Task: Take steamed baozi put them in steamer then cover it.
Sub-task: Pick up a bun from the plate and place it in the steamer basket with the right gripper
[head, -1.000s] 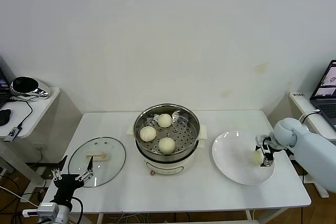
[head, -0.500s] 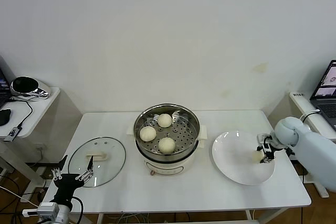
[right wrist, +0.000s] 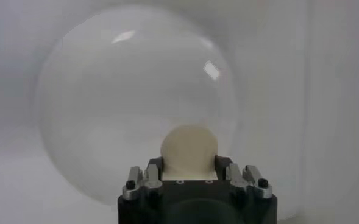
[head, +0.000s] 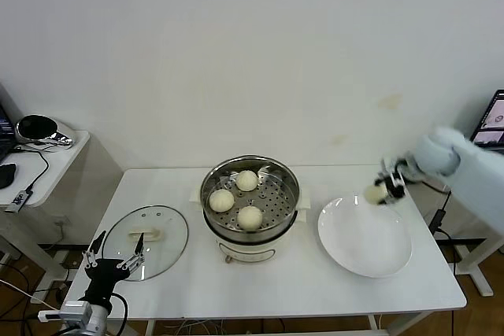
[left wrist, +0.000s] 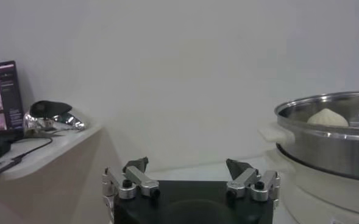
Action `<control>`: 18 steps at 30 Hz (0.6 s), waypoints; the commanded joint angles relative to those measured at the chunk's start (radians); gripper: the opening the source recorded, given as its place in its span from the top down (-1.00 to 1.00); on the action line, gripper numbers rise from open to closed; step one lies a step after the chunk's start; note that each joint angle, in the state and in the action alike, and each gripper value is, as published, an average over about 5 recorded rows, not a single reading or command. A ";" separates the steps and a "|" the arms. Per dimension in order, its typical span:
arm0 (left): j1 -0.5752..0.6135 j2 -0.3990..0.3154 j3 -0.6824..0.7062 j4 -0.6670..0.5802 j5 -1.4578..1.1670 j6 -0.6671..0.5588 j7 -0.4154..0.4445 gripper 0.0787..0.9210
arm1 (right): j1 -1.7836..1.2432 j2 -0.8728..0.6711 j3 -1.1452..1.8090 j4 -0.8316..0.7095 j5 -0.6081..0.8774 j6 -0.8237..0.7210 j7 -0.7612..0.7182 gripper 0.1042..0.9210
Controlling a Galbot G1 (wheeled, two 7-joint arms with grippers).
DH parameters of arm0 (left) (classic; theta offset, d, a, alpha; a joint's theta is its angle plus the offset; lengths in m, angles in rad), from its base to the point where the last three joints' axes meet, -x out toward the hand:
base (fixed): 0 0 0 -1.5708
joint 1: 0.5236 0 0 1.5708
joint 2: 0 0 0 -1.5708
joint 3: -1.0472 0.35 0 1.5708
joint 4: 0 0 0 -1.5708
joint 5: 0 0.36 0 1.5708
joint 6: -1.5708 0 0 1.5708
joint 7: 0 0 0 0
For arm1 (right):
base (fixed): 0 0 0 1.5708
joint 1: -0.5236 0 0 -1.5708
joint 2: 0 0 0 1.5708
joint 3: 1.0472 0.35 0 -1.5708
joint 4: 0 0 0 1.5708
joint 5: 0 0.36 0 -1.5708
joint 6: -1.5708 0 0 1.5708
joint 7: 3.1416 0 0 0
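Note:
Three baozi (head: pixel 239 197) lie on the perforated tray of the steel steamer (head: pixel 291 192) at the table's middle. My right gripper (head: pixel 379 190) is shut on the fourth baozi (head: pixel 373 193) and holds it in the air above the far right edge of the white plate (head: pixel 364 238). In the right wrist view the baozi (right wrist: pixel 188 150) sits between the fingers, with the plate (right wrist: pixel 106 115) below. The glass cover (head: pixel 146 241) lies flat on the table's left. My left gripper (head: pixel 114 264) is open and empty, raised by the cover's near edge. It also shows in the left wrist view (left wrist: pixel 188 173).
A side table (head: pixel 47 167) with a shiny object and cables stands at the left. A laptop (head: pixel 494 120) is at the far right. The steamer's rim and one baozi (left wrist: pixel 328 117) show in the left wrist view.
My right gripper has lifted the baozi off the plate's right side and carried it up and toward the far edge. The plate is now bare. The left arm barely moved.

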 commanded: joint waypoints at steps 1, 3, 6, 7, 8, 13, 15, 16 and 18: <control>-0.006 0.002 0.012 0.002 -0.001 0.000 0.000 -0.77 | 0.522 0.188 -0.416 0.134 0.409 -0.168 0.070 -0.07; -0.008 0.001 0.016 0.004 -0.001 -0.001 0.000 -0.77 | 0.527 0.242 -0.433 0.129 0.446 -0.189 0.086 -0.08; -0.011 -0.004 0.024 0.010 -0.002 -0.002 0.000 -0.77 | 0.501 0.317 -0.442 0.106 0.484 -0.218 0.108 -0.09; -0.012 -0.005 0.026 0.011 -0.002 -0.002 0.000 -0.77 | 0.485 0.342 -0.442 0.094 0.492 -0.227 0.114 -0.09; -0.013 -0.007 0.027 0.013 -0.002 -0.003 0.000 -0.77 | 0.468 0.368 -0.442 0.080 0.498 -0.235 0.120 -0.09; -0.017 -0.010 0.029 0.015 -0.004 -0.003 0.000 -0.77 | 0.372 0.485 -0.439 -0.002 0.499 -0.262 0.139 -0.10; -0.017 -0.012 0.029 0.016 -0.005 -0.003 0.000 -0.77 | 0.333 0.522 -0.433 -0.036 0.485 -0.272 0.144 -0.10; -0.017 -0.012 0.030 0.017 -0.005 -0.003 0.000 -0.77 | 0.313 0.538 -0.428 -0.053 0.475 -0.276 0.145 -0.10; -0.016 -0.011 0.030 0.017 -0.005 -0.004 0.000 -0.77 | 0.279 0.560 -0.419 -0.082 0.454 -0.279 0.145 -0.09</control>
